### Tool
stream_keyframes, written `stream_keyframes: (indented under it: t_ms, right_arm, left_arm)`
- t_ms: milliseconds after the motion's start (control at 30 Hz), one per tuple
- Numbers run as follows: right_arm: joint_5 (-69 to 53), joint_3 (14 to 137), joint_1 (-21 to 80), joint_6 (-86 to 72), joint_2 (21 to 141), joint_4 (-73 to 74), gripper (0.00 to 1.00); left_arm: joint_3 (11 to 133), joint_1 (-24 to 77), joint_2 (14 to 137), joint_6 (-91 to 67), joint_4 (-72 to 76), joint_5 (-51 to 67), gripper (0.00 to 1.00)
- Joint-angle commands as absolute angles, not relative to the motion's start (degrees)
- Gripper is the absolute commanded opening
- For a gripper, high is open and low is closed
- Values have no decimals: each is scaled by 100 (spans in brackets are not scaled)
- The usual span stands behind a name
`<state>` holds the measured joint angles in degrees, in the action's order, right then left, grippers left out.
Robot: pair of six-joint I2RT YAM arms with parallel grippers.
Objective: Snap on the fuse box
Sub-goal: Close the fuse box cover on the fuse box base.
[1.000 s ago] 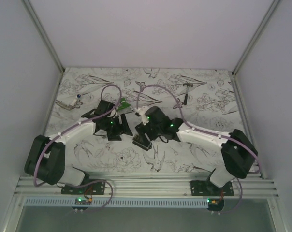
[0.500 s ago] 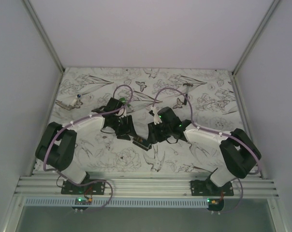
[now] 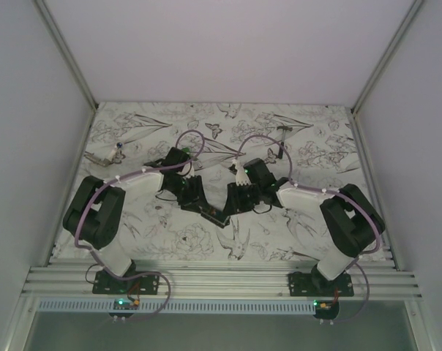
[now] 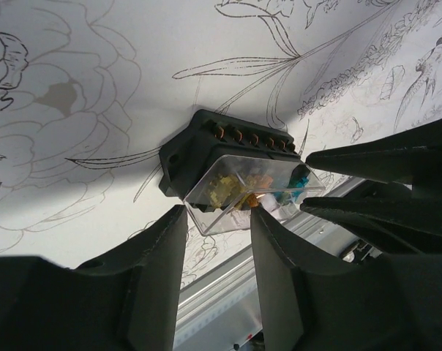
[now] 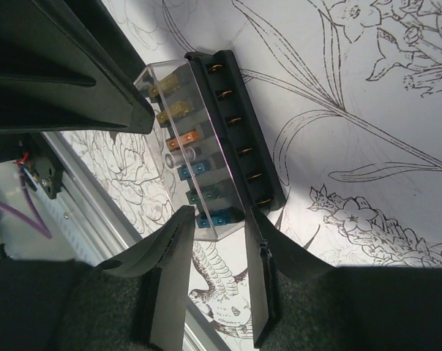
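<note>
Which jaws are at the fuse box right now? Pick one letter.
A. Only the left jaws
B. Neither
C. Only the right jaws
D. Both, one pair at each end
D: the left wrist view shows the left jaws straddling one end of the fuse box, and the right wrist view shows the right jaws straddling its opposite end.

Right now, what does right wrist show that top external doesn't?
Only right wrist: the fuse box has a clear cover over a row of coloured fuses, the right gripper straddling its near end. Only top external: both whole arms, a small object at the table's far left. Both: the left gripper at the box's other end.
</note>
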<state>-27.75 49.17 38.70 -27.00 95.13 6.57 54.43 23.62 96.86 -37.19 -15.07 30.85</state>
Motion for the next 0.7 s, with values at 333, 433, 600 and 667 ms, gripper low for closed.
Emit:
stream_keyframes:
  t_ms: [333,433,600,667]
  right_arm:
    - [-3608,4812,3396,-2801,9814,706,33]
    - [-3818,4712,3375,-2969,9834,569,31]
    - [-4270,4509,3375,-3369,9800,182,25]
    - [-4440,4408,3411,-3540,9800,-53,23]
  left_arm:
    - [5424,2426,9025,-3826,-1775,2686,65]
    - [5328,2426,8821,-3918,-1775,2521,67]
    - [5105,2434,8517,-4121,-1767,2290,68]
    - [5068,2447,8523,-4144,-1767,2302,68]
